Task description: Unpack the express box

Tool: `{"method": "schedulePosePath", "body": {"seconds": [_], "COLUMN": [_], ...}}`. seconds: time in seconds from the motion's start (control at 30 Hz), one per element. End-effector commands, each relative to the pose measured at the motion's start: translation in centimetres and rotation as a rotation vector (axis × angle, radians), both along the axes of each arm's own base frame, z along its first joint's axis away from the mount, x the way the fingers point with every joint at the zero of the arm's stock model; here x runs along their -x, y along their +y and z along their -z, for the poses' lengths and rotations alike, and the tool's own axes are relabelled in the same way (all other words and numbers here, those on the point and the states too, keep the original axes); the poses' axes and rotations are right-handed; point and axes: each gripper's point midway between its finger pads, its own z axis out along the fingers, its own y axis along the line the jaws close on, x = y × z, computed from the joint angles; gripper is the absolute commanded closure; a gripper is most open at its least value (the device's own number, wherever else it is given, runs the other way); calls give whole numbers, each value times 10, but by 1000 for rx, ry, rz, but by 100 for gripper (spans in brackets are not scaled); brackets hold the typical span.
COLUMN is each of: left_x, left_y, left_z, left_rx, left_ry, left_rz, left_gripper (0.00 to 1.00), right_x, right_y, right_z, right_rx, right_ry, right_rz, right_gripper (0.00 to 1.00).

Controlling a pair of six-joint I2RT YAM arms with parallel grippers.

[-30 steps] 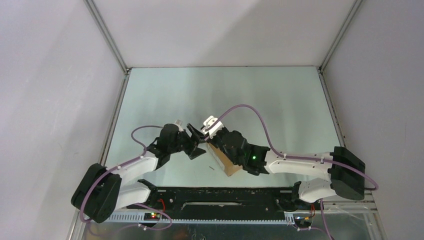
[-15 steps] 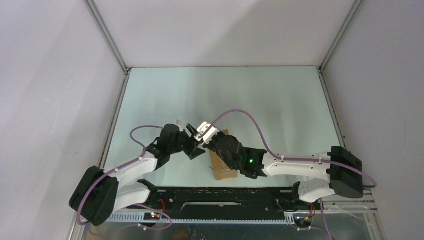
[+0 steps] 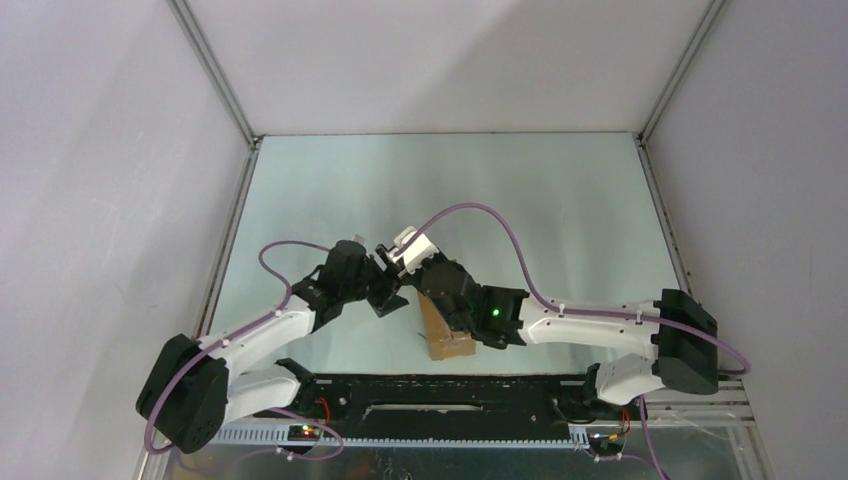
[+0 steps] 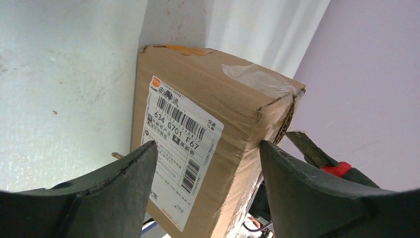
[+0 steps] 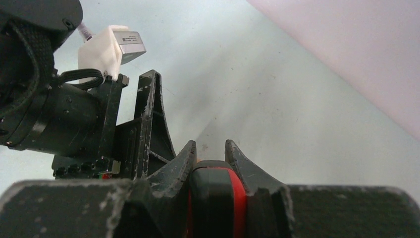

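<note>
Mid-frame, the left pincer is gaping open toward the express box while the right pincer is gripping a red-handled knife just beside it.

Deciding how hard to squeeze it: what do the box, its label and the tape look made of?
The box looks like matte brown corrugated cardboard; fluted layers show at its frayed corner. The label seems smooth white paper, printed with barcodes. The tape is probably clear plastic film, shiny and wrinkled.
</note>
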Motion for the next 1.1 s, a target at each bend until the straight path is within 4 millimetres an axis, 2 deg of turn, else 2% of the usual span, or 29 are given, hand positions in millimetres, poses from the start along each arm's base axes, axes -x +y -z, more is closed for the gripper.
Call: {"method": "schedulePosePath", "body": {"seconds": [0.0, 0.17, 0.37, 0.5, 0.8, 1.07], "left_x": [3, 2, 1, 0, 0, 1], "left_y": [2, 0, 1, 0, 1, 1], "left_z": [1, 2, 3, 1, 2, 4], "left_rx": [-55, -54, -60, -58, -68, -76], "left_ry": [3, 7, 17, 13, 18, 25], "left_rz": [17, 7, -2, -2, -4, -6], "left_gripper": [22, 25, 26, 26, 26, 26], "right_x": [-3, -3, 2, 6, 14, 17], "right_y": [1, -6, -13, -14, -14, -18], "right_z": [-27, -36, -22, -21, -37, -34], "right_rx": [-81, -103, -71, -99, -168, -172], "right_ry": [-1, 8, 44, 66, 39, 19], "right_rz": [88, 131, 172, 184, 214, 278], "right_gripper": [100, 100, 100, 100, 100, 100]}}
